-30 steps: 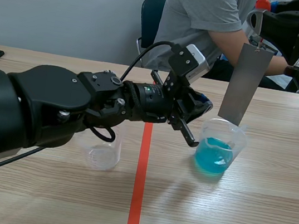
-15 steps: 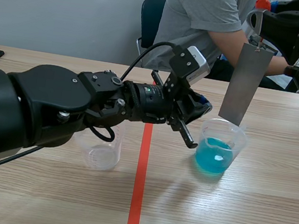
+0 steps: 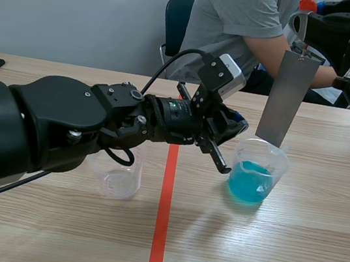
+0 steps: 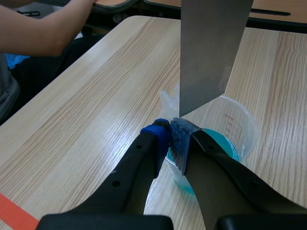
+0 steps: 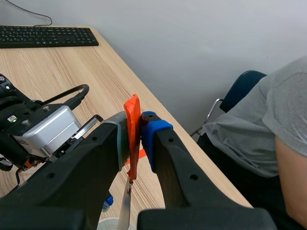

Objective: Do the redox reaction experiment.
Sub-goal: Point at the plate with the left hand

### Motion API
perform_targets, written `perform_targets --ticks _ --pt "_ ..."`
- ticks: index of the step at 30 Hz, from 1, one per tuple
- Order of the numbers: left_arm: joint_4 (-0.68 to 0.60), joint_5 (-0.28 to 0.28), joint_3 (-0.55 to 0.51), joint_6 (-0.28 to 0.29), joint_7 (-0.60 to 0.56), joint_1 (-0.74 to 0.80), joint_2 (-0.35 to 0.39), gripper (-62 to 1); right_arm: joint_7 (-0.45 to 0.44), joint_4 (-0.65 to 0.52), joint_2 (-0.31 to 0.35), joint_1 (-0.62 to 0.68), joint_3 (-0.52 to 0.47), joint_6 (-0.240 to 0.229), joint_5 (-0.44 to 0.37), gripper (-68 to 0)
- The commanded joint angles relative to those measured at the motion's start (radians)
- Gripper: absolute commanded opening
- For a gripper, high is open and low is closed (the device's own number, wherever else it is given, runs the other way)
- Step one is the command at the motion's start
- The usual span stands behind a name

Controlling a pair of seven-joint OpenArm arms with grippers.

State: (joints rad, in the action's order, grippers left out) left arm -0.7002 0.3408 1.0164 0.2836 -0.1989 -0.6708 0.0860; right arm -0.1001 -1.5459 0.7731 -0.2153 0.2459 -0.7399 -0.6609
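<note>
The liquid (image 3: 248,181) is turquoise, its beaker (image 3: 277,161) clear, the metal sheet (image 3: 287,98) grey, its clip (image 5: 132,129) orange-red.

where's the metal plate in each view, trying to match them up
Scene view: metal plate hangs upper right, over the beaker of blue liquid.
Left wrist view: ahead of the left gripper, above that beaker.
Right wrist view: edge-on sliver under the orange clip in the right gripper.
Shared landmark: the beaker.

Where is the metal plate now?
Scene view, right side: the metal plate hangs from the orange clip in the right gripper, over the beaker of blue liquid.
</note>
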Motion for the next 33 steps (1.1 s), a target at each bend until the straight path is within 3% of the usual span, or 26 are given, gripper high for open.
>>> perform_targets --ticks 1,6,10,17,25,29,33 --pt "-0.019 0.006 -0.004 -0.001 -0.015 -0.014 -0.010 -56.5 -0.011 -0.009 0.016 -0.017 -0.016 -0.006 -0.012 -66.2" --pt "-0.019 0.007 -0.004 -0.001 -0.030 -0.013 -0.002 -56.5 -0.011 -0.009 0.016 -0.017 -0.016 -0.006 -0.012 -66.2" --pt "-0.058 0.025 -0.009 -0.001 -0.052 0.005 0.059 -56.5 -0.011 -0.009 0.016 -0.017 -0.016 -0.006 -0.012 -66.2" --pt "-0.294 0.099 -0.085 -0.001 -0.049 0.107 0.308 -56.5 -0.011 -0.009 0.013 -0.017 -0.016 -0.006 -0.012 -66.2" --pt "-0.547 0.181 -0.291 -0.002 -0.037 0.360 0.637 -56.5 -0.011 -0.009 0.010 -0.017 -0.016 -0.006 -0.011 -66.2" --pt "-0.606 0.198 -0.447 -0.005 -0.037 0.566 0.751 -56.5 -0.011 -0.006 -0.014 -0.011 -0.016 -0.006 0.024 -66.2" --pt "-0.612 0.199 -0.607 -0.006 -0.040 0.782 0.805 -56.5 -0.015 -0.005 -0.040 0.006 -0.016 -0.006 0.050 -66.2"
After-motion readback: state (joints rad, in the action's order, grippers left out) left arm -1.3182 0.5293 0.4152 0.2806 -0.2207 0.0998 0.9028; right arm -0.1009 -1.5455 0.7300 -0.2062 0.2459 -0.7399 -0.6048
